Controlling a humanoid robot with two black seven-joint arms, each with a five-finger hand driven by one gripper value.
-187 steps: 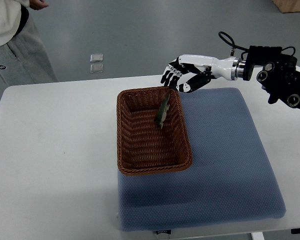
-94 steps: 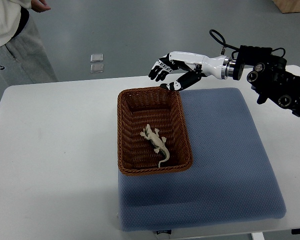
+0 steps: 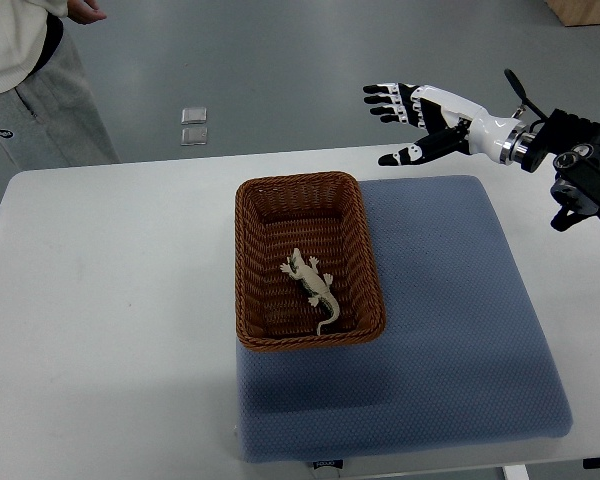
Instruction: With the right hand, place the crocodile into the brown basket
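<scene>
The crocodile [image 3: 311, 285] lay flat on the floor of the brown basket [image 3: 243, 262], in its nearer half, pale side up. Its head pointed toward the far left and its tail curled toward the near right corner. Nothing was touching it. The basket sat on the left part of a blue mat [image 3: 450, 330], its left edge about level with the mat's left edge. The mat lay on a white table [image 3: 110, 300]. The right hand [image 3: 420, 112] was in the air beyond the table's far edge, up and to the right of the basket and well apart from it. Its fingers [image 3: 382, 101] were spread and its thumb was held out below them, and it held nothing. Its arm [image 3: 585, 175] entered from the right edge. A person [image 3: 25, 75] stood at the upper left, off the table. Two small square objects [image 3: 193, 127] lay on the grey floor behind the table.
</scene>
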